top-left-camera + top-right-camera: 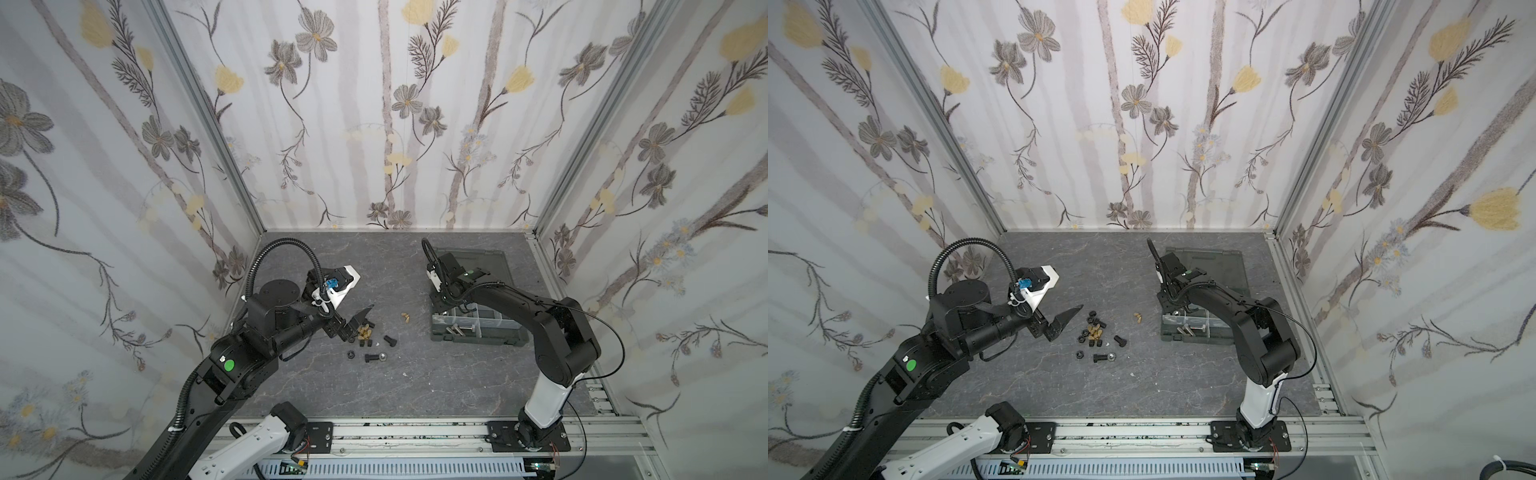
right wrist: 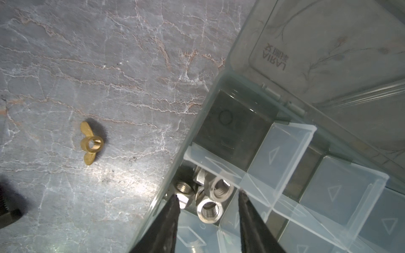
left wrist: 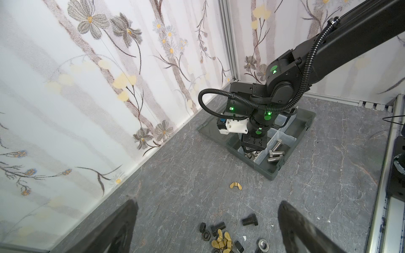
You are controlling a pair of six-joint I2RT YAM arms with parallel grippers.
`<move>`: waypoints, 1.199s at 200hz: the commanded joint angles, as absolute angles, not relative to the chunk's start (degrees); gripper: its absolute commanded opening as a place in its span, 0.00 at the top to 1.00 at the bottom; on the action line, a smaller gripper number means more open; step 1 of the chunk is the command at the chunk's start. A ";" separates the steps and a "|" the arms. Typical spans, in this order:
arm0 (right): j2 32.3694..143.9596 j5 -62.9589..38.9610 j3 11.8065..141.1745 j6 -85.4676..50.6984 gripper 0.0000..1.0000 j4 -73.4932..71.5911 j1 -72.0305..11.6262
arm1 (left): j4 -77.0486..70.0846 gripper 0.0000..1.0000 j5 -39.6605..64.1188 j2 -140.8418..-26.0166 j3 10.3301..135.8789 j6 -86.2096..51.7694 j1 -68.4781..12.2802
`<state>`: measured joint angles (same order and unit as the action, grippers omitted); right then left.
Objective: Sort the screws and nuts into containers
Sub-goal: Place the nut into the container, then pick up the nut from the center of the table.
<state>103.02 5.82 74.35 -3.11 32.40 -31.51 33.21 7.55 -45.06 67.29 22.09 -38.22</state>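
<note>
Screws (image 1: 372, 357), nuts (image 1: 365, 332) loose near left gripper (image 1: 360, 323); right arm (image 1: 511, 299) over organizer box (image 1: 469, 337).

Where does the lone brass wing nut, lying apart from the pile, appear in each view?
Both top views: wing nut on the table between loose pile and organizer box.
Left wrist: wing nut between pile and box.
Right wrist: wing nut beside the box wall.
Shared landmark: the box.
</note>
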 commanded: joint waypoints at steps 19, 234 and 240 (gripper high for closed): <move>101.91 5.31 76.69 -2.29 0.54 33.56 -33.54 | 32.50 0.00 7.73 -45.17 67.76 22.15 -38.29; 118.80 1.13 86.21 -2.86 0.50 30.85 -42.13 | 32.96 0.00 7.22 -44.26 67.65 22.15 -38.23; 119.06 1.25 86.30 -2.81 0.51 30.93 -42.11 | 32.88 0.00 7.21 -44.29 67.60 22.15 -38.30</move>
<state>118.06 1.87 85.62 -2.98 30.98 -42.04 33.26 7.53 -44.49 67.61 22.09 -38.26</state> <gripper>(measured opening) 0.509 0.998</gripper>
